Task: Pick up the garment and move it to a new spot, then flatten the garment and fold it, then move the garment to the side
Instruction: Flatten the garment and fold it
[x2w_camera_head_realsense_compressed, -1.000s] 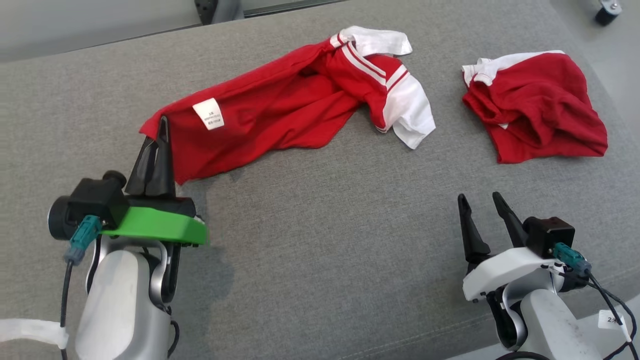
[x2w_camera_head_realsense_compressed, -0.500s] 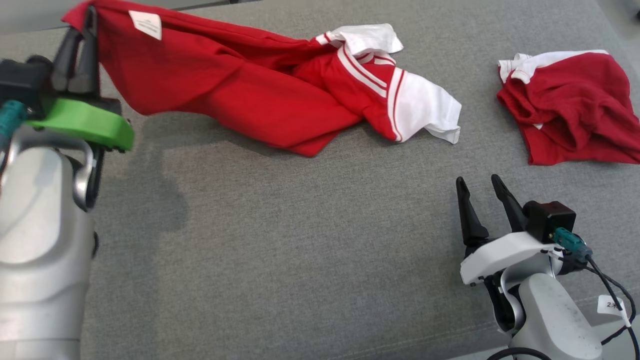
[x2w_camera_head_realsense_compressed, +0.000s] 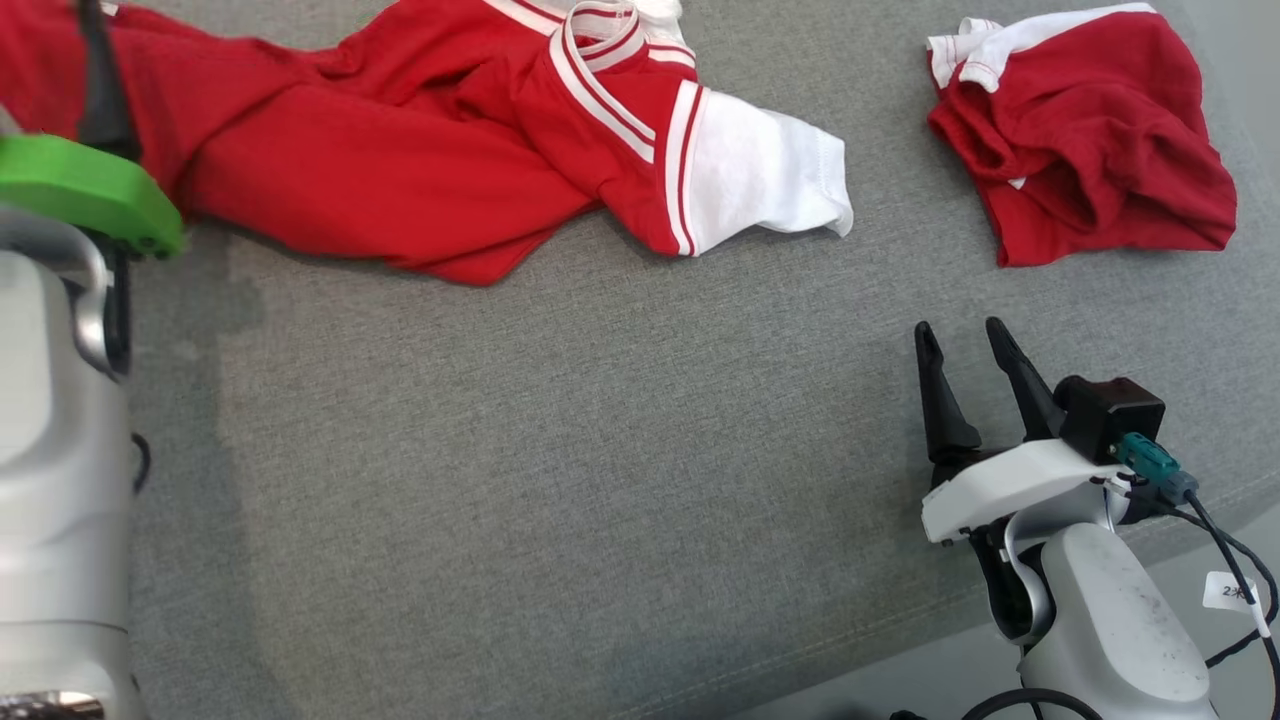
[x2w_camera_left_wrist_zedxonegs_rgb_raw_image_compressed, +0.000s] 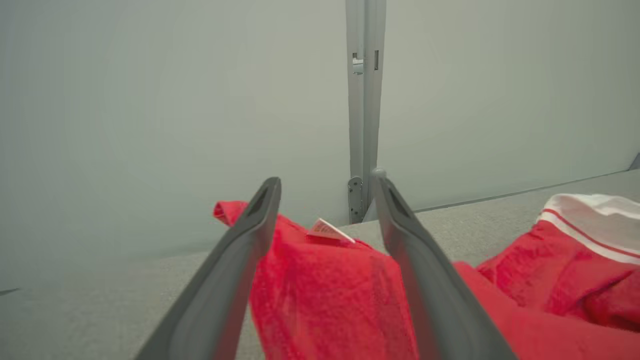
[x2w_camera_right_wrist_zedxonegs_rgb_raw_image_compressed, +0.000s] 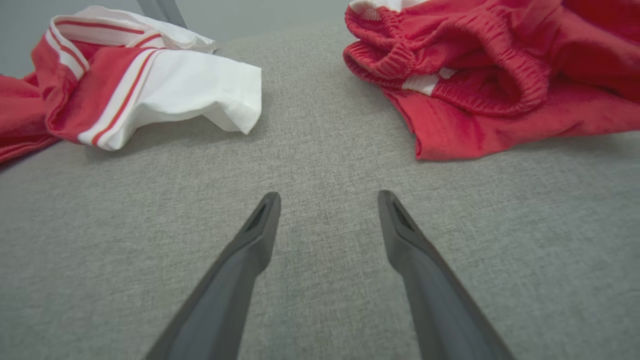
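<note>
Having been clamped together on a corner of the red shirt (x2w_camera_head_realsense_compressed: 400, 170) a second ago and then raised with it, the left gripper (x2w_camera_left_wrist_zedxonegs_rgb_raw_image_compressed: 325, 180) is now seen with its fingers (x2w_camera_left_wrist_zedxonegs_rgb_raw_image_compressed: 240, 260) spread wide apart. The head camera has also been shifted meanwhile, so the shirt's higher place in that view cannot be taken wholly as its own travel. The grip is judged to have been let go. The first step, carrying the garment to a new spot, appears to be finished or nearly so, and flattening is judged to come next.

In the left wrist view the released corner, with its small white label (x2w_camera_left_wrist_zedxonegs_rgb_raw_image_compressed: 327, 231), is seen between the two fingers, bunched up and lying against the inner face of the finger at that view's left. Whether it is touched by the other finger cannot be told. The rest of the shirt is spread in creases over the grey fabric surface (x2w_camera_head_realsense_compressed: 600, 450), its white sleeve (x2w_camera_head_realsense_compressed: 760, 180) being turned toward the right gripper (x2w_camera_head_realsense_compressed: 958, 330). That gripper's fingers are held apart and empty, well short of the sleeve, with the red shorts (x2w_camera_head_realsense_compressed: 1090, 130) lying beyond them.
</note>
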